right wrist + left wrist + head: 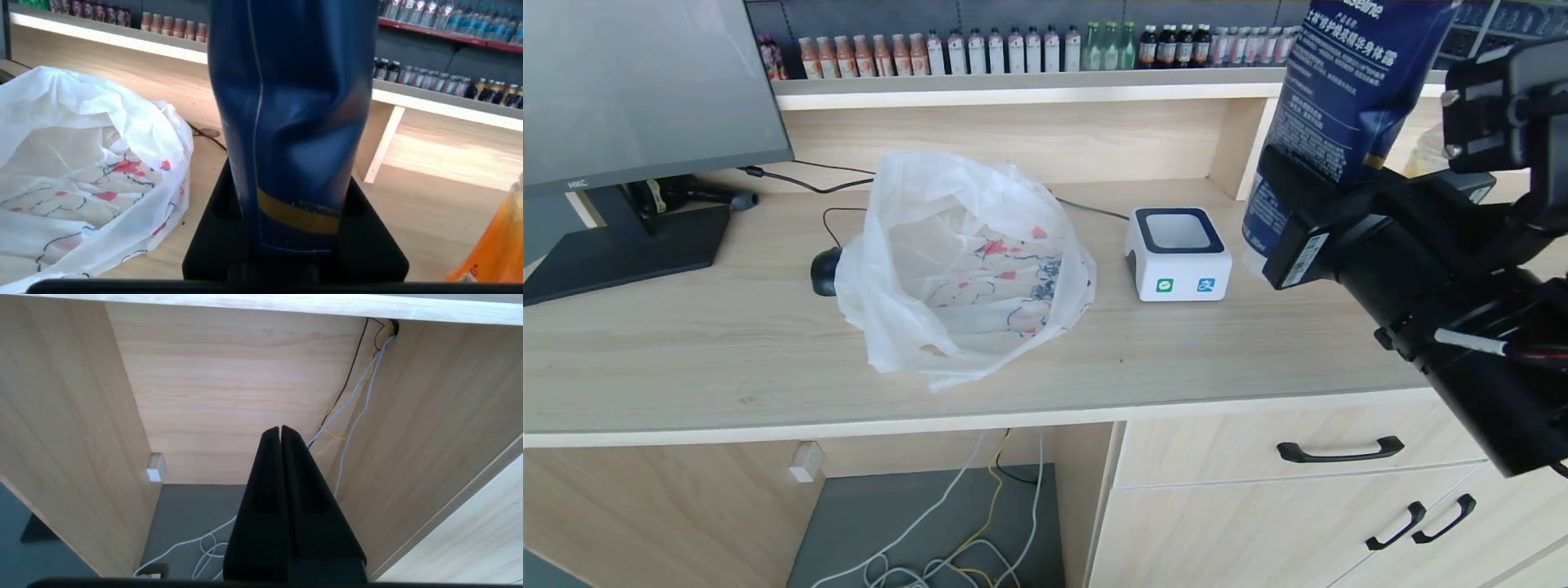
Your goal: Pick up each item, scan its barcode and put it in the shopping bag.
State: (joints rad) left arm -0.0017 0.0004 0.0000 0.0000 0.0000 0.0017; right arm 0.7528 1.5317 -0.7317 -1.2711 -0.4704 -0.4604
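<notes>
Right end effector (1294, 219) grips blue pouch (1347, 90) upright, beside scanner (1176, 255).

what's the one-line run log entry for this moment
right pincer shut on blue pouch, raised near scanner | left pincer shut, empty, below counter | shopping bag open

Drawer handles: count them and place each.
3. Top handle on the upper drawer; left lower handle and right lower handle adjacent beneath it. More may be hidden.
</notes>
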